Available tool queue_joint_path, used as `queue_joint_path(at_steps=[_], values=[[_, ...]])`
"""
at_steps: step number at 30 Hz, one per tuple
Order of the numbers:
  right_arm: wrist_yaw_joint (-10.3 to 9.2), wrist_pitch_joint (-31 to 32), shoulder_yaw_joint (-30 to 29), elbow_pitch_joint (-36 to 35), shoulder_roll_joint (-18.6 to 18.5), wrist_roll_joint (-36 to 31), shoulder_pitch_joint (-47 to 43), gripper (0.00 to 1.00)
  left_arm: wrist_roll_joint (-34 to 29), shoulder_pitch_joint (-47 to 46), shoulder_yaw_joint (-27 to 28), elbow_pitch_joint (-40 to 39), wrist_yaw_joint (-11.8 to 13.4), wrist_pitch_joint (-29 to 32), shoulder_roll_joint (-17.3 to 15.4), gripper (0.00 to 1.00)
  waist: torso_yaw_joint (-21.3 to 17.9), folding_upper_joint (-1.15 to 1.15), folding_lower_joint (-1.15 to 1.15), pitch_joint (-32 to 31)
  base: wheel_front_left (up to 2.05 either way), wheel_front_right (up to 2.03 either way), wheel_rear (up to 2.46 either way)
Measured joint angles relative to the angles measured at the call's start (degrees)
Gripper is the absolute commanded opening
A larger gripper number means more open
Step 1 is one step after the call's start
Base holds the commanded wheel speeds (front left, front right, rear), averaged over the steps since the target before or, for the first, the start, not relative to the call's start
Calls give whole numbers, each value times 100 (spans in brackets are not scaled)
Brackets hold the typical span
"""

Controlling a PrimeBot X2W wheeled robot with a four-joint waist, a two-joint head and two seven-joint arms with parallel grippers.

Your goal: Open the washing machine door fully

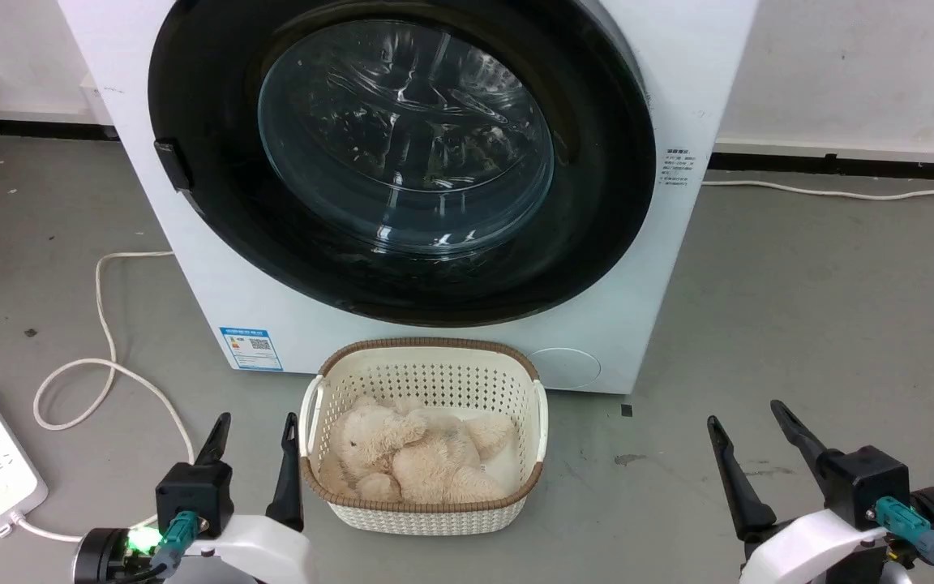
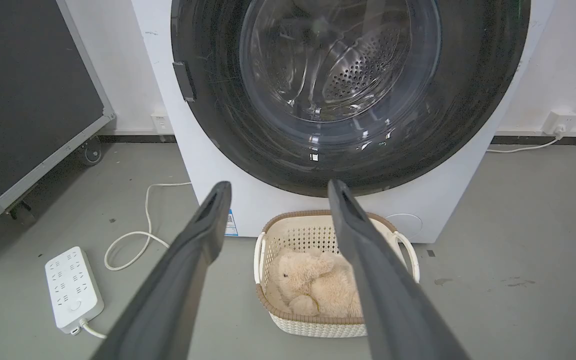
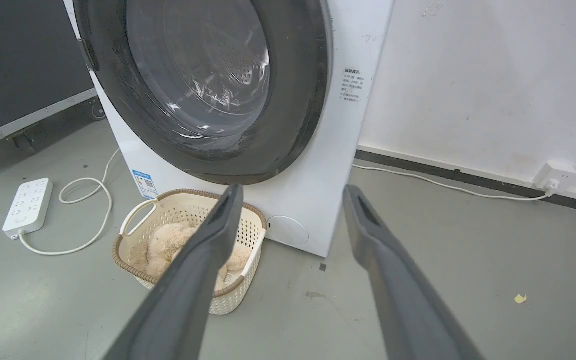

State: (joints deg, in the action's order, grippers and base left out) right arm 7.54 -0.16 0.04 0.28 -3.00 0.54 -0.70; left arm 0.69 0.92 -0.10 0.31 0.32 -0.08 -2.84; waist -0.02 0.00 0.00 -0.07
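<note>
Right now your left gripper (image 1: 258,417) and right gripper (image 1: 743,411) both sit spread wide and empty, well short of the washing machine door (image 1: 402,154), which lies flush closed.

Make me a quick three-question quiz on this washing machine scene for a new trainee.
1. True or false: the washing machine door is shut against the machine.
2. What lies in the basket on the floor in front of the machine? A) folded towels B) a plush toy C) a detergent bottle
3. Fill the gap: the left gripper and the right gripper both have their fingers ___, holding nothing.
Key: 1 true; 2 B; 3 open.
</note>
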Motion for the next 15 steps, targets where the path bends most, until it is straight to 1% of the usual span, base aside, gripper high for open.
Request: queue_joint_path(at_steps=[15], values=[[0, -168, -16, -80, -4, 3, -7, 100, 99, 1, -107, 14, 32, -176, 0, 100, 19, 0, 0, 88, 0, 0, 0]])
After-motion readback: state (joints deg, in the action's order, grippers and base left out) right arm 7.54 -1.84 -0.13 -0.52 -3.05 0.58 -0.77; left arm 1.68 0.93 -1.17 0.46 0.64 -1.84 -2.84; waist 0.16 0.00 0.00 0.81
